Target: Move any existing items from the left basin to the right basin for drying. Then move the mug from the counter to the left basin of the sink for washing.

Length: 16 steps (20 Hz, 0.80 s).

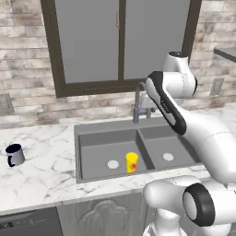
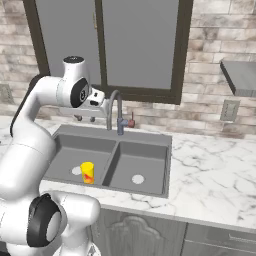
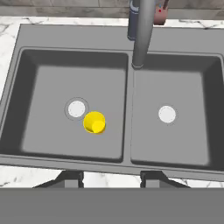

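Note:
The small yellow cup (image 1: 132,162) (image 2: 87,172) (image 3: 94,122) stands upright in the left basin (image 1: 99,146) (image 3: 50,87), just right of its pale drain. The right basin (image 1: 162,143) (image 3: 186,83) holds only its drain. Far to the left, the grey mug (image 1: 15,154) with a dark rim sits on the marble counter (image 1: 46,166). My gripper (image 2: 86,119) (image 3: 111,178) hangs high over the sink, near its front rim above the divider. Its fingers are open and nothing is between them.
The curved steel faucet (image 1: 138,105) (image 2: 118,112) (image 3: 142,30) rises behind the divider, close to my hand. A dark-framed window fills the brick wall behind it. A grey shelf (image 2: 241,76) juts out at the right. The counter (image 2: 210,170) stretches right of the sink.

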Tool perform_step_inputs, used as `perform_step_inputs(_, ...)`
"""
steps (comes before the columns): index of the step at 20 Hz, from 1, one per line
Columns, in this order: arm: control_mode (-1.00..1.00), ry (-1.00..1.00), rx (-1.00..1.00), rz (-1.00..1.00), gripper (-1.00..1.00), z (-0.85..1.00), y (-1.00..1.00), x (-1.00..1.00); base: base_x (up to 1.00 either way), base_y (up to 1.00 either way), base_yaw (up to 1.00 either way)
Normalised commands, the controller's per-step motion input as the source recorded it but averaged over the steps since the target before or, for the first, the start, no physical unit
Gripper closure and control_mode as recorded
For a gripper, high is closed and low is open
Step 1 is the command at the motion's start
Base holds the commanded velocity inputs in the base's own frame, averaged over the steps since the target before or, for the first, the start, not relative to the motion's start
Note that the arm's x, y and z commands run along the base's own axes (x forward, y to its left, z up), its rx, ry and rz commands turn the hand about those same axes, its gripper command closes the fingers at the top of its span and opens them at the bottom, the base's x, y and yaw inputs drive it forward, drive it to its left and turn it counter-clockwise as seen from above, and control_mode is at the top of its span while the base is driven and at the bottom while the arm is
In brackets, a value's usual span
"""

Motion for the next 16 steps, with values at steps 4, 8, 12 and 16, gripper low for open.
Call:
perform_step_inputs(4, -1.00, 0.00, -0.01, 0.00, -1.00, 0.00, 0.11, -0.04, 0.00, 0.00, 0.00)
perform_step_inputs(8, -1.00, -0.03, -0.05, 0.00, -1.00, -0.03, 0.27, -0.27, 0.00, 0.00, 0.00)
perform_step_inputs(12, -1.00, 0.00, -0.04, 0.00, -1.00, -0.12, 0.41, -0.26, 0.00, 0.00, 0.00)
perform_step_inputs(16, -1.00, 0.00, -0.06, 0.00, -1.00, -0.20, 0.46, -0.16, 0.00, 0.00, 0.00)
